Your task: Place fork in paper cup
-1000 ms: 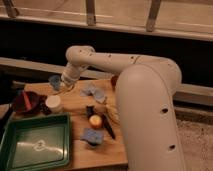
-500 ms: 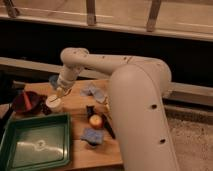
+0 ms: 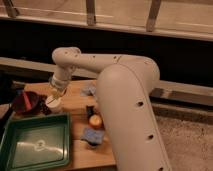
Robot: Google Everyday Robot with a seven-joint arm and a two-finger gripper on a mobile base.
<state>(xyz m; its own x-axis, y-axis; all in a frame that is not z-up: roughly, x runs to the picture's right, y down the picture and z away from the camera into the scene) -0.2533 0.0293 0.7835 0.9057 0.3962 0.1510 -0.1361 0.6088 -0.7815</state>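
The tool (image 3: pixel 57 93), jaws closed, hangs directly above the paper cup (image 3: pixel 53 104) at left of centre on the wooden surface (image 3: pixel 80 100). The fork cannot be made out. A green tray (image 3: pixel 35 145) fills the lower left.

cream rounded arm (image 3: pixel 125 85) (small dark holes), gripper (image 3: pixel 56 93)

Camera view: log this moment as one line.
gripper: shut, directly above short white paper cup | fork: not discernible | cup: upright on wooden table, beside green plastic tray | step: placing fork
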